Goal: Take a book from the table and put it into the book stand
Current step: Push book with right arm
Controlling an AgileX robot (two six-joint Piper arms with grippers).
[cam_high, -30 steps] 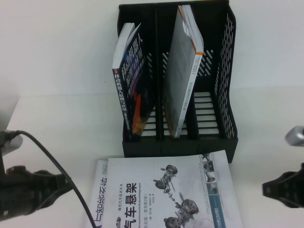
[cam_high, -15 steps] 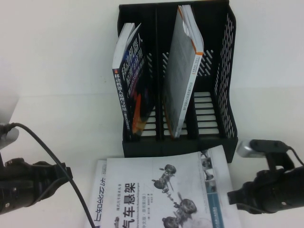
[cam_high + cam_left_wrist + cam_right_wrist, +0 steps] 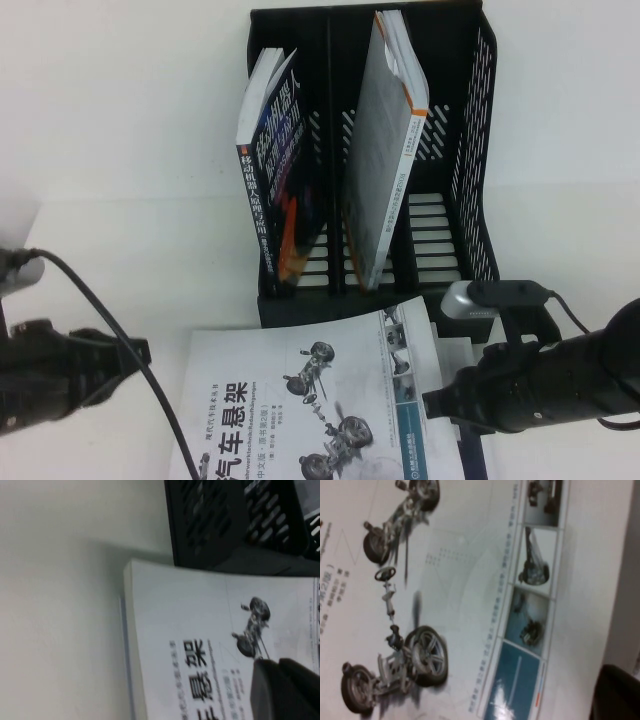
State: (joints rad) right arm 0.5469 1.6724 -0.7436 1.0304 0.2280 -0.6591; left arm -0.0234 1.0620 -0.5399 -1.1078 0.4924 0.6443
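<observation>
- My left gripper [image 3: 135, 352], shut and empty, sits beside the book [image 3: 310, 400], raised above the table [image 3: 120, 150].
- My right gripper [image 3: 440, 400] reaches the book's right edge; grip unclear.
- Risk: the thin cover slips or buckles before reaching the book stand [image 3: 470, 290].

White table [image 3: 130, 150] carries black 3-slot book stand [image 3: 485, 200]; book [image 3: 310, 400] flat just before it.

The book [image 3: 310, 400] cover reads 汽车悬架 in black; smaller print is unreadable.
</observation>
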